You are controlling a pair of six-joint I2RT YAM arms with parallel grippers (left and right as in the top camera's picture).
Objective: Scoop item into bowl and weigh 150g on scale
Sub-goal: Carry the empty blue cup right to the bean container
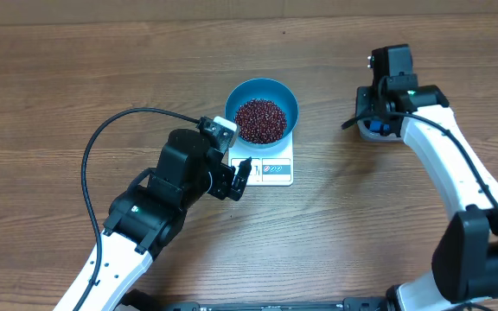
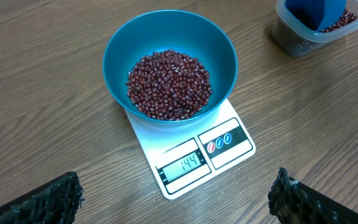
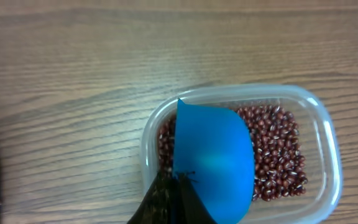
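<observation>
The blue bowl (image 1: 242, 93) stands on the white scale (image 1: 272, 170), holding a heap of dark red beans (image 1: 260, 121). In the left wrist view the bowl (image 2: 219, 53) and its beans (image 2: 168, 84) sit on the scale (image 2: 229, 118), whose display (image 2: 182, 165) reads 144. My left gripper (image 1: 234, 179) is open just in front of the scale, its fingers (image 2: 48, 200) wide apart with nothing between them. My right gripper (image 3: 179, 182) is shut on the small blue scoop (image 3: 216, 155), which sits in the clear tub (image 3: 323, 124) over more beans (image 3: 278, 152).
The clear tub (image 1: 372, 131) lies to the right of the scale, under my right wrist, and shows at the top right of the left wrist view (image 2: 291, 40). A black cable (image 1: 102, 138) loops over the wooden table at left.
</observation>
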